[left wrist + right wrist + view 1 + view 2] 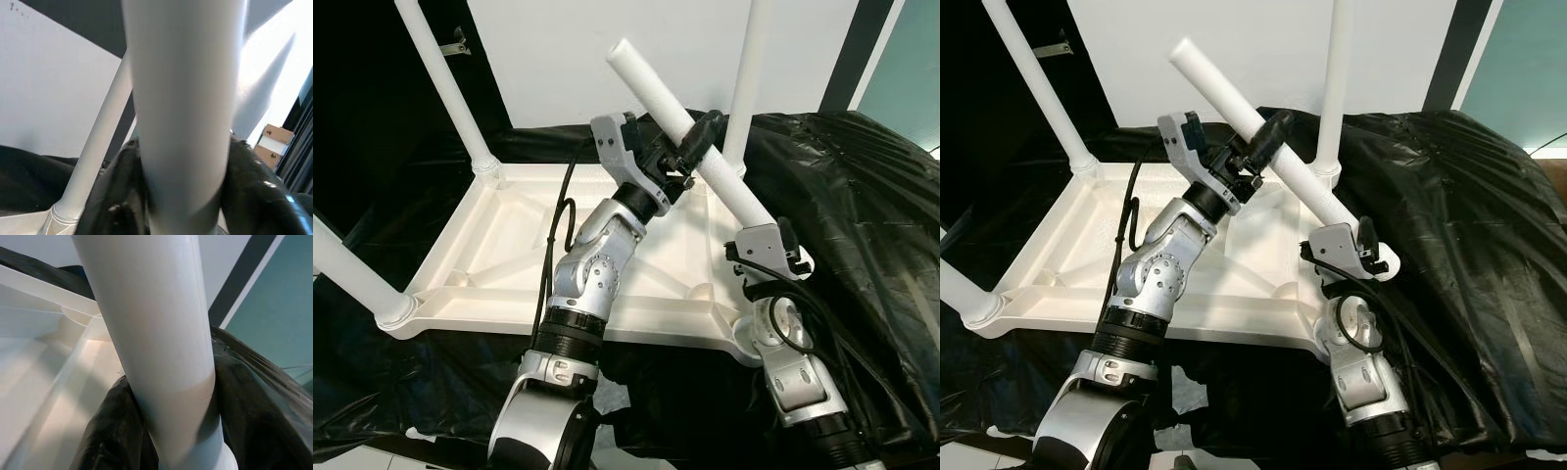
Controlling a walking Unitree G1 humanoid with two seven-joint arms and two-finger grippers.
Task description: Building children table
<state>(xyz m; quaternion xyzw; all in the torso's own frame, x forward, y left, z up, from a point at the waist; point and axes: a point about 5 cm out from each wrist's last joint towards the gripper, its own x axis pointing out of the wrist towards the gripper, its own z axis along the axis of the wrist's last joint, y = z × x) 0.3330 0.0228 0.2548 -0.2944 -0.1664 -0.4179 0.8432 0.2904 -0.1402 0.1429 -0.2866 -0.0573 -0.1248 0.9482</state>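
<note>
A white children's table [509,264] lies upside down on black sheeting. Three white legs stand in its corners: far left [445,83], far right [747,78] and near left [347,269]. A fourth white leg [656,88] slants from upper left down to the near right corner. My left gripper [698,137] is shut on this leg about halfway along; its fingers [254,181] wrap the tube [183,98]. My right gripper [1371,257] is shut on the leg's lower end at that corner, with its fingers [112,431] around the tube [151,323]. The corner socket is hidden.
Crumpled black plastic sheeting [862,215] covers the surface under and to the right of the table. A white wall [568,59] stands close behind, with a teal panel [911,69] at the right. A cardboard box [274,142] sits further off.
</note>
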